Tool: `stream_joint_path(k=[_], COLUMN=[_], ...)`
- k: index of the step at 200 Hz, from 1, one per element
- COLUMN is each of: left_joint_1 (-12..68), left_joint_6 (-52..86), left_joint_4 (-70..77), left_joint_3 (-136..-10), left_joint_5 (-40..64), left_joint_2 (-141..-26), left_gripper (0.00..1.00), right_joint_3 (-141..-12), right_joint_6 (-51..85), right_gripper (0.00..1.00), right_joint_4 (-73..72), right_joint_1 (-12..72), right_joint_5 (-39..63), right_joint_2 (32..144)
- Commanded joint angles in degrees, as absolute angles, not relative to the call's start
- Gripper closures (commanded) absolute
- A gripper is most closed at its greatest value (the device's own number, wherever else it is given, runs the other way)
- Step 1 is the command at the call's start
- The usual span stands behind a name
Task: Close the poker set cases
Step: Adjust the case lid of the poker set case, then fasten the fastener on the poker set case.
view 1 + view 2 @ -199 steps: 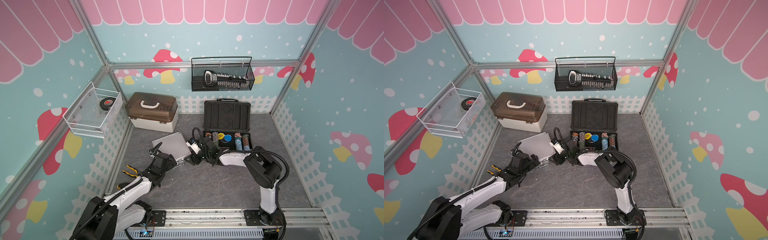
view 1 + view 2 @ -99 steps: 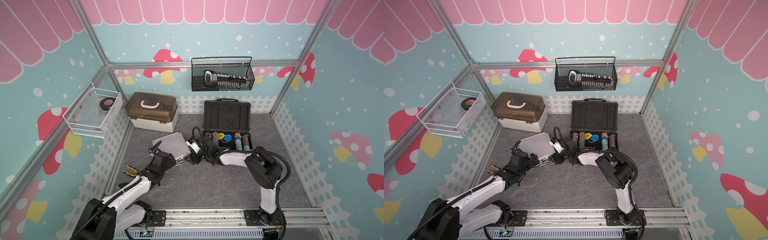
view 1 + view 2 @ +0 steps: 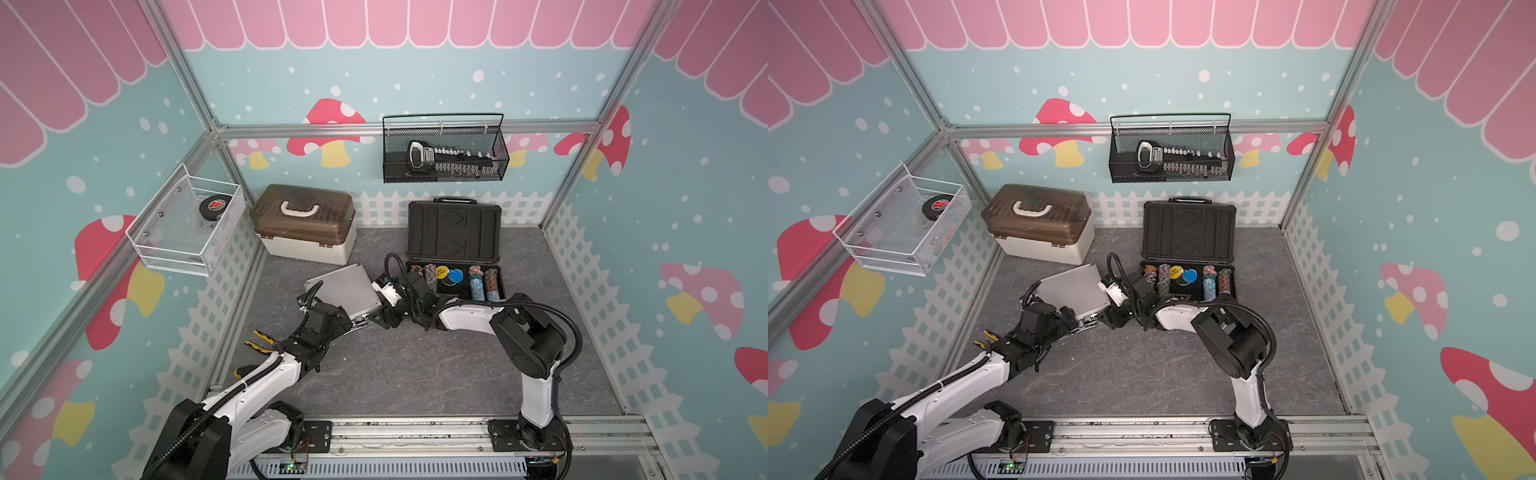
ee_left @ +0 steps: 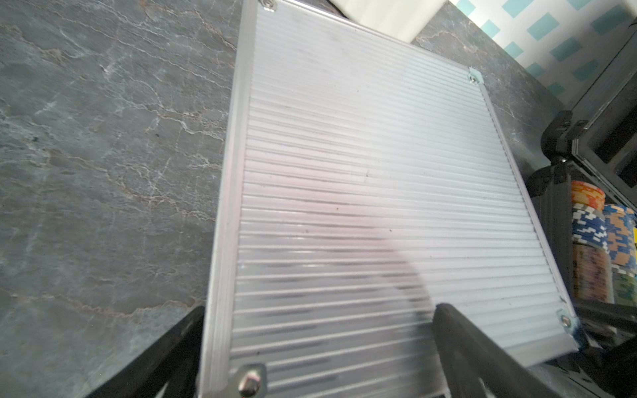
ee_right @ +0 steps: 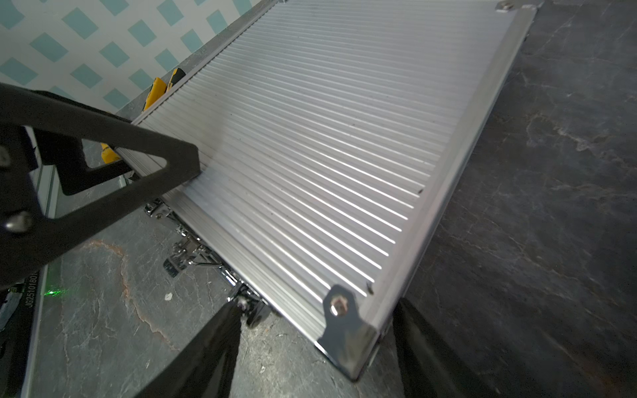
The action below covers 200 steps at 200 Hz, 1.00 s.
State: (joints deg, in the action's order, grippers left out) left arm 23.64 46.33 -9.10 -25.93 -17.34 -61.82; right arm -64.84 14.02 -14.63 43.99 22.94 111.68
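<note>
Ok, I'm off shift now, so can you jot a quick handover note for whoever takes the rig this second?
Grippers: the left gripper is open, straddling the near edge of the silver case; the right gripper is open around its near corner, not clamped.
Things: silver case lid down, beside the black case, whose lid stands up with chips showing.
Done: silver lid lowered.
Left: its latches look unfastened; then shut the black case.
</note>
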Motion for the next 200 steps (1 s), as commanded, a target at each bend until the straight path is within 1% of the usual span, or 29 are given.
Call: stream_joint_path(k=[1, 30, 72, 77, 110, 114, 131, 158, 200], left_joint_1=[24.26, 24.31, 24.26, 24.27, 24.26, 24.31, 24.26, 24.30, 24.27], left_joint_6=[47.00, 46.79, 46.16, 46.21, 45.75, 45.70, 45.05, 43.51, 41.42], left_joint_4=[-5.66, -7.20, -13.31, -13.86, -17.57, -18.08, -19.95, -22.15, -25.74], left_joint_3=[-25.10, -24.68, -26.02, -25.97, -26.59, -26.78, -27.68, -30.10, -36.62], left_joint_5=[-14.88, -15.53, -17.97, -19.80, -23.08, -23.43, -24.86, -26.09, -26.03], left_joint_2=[-61.01, -60.82, -60.58, -60.31, -57.71, -57.43, -55.92, -54.50, -58.38], left_gripper=[0.01, 0.01, 0.01, 0.01, 0.01, 0.01, 0.01, 0.01, 0.01], right_joint_3=[-64.24, -62.91, -60.77, -60.55, -59.84, -59.84, -59.71, -59.60, -60.36], right_joint_6=[13.59, 12.67, 11.84, 11.70, 9.96, 9.65, 8.41, 5.01, -2.81], right_gripper=[0.30, 0.30, 0.29, 0.29, 0.28, 0.27, 0.27, 0.27, 0.27], right_joint_4=[-17.96, -16.54, -15.43, -15.19, -13.05, -12.70, -11.40, -8.89, -5.36], right_joint_1=[47.02, 47.04, 47.03, 47.02, 47.04, 46.98, 46.92, 46.93, 46.93], right_joint_5=[28.80, 26.31, 22.27, 21.73, 18.14, 17.84, 16.22, 13.84, 11.91], right_joint_2=[110.48, 110.74, 110.07, 109.92, 109.27, 107.57, 106.52, 104.17, 100.76])
